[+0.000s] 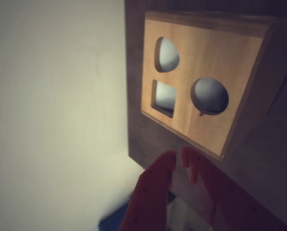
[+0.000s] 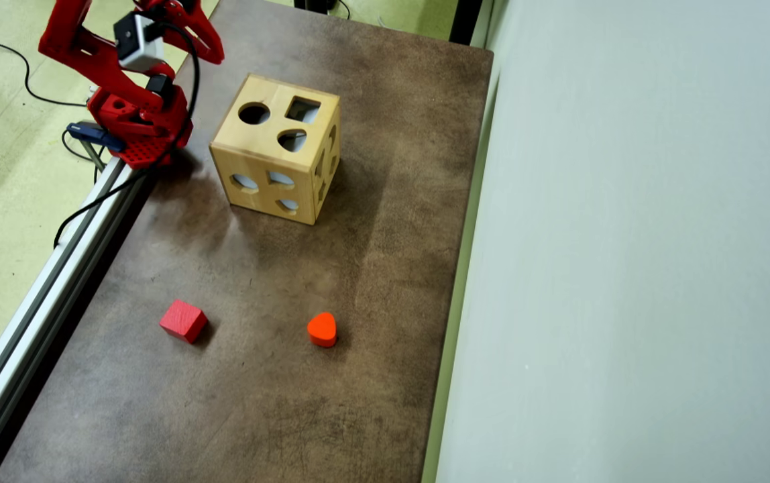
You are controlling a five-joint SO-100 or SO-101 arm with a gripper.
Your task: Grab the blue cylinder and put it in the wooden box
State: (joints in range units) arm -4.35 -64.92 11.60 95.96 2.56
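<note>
Blue cylinder: I cannot find it in either view; it is not on the open counter, and whether it already lies in the wooden box I cannot tell.

Wrist view, jaws [image 1: 178,158]: my two red fingers meet at the tips, together, with nothing between them.

Wrist view, wooden box [image 1: 201,72]: just ahead of my tips, its top face showing a heart-like hole, a square hole and a round hole.

Wrist view, blue patch: a blurred blue shape at the bottom edge under my fingers; too unclear to name.

Overhead view, arm [image 2: 131,80]: folded back at the top-left corner of the counter [image 2: 291,402], beside the box [image 2: 276,157].

Overhead view, other pieces: a red cube [image 2: 184,320] and an orange heart piece [image 2: 322,329] lie well apart from the box, toward the near edge.

Risk: with no cylinder in sight, I judge I could go for the red cube or the heart by mistake, or brush the box while unfolding since it stands so near.
</note>
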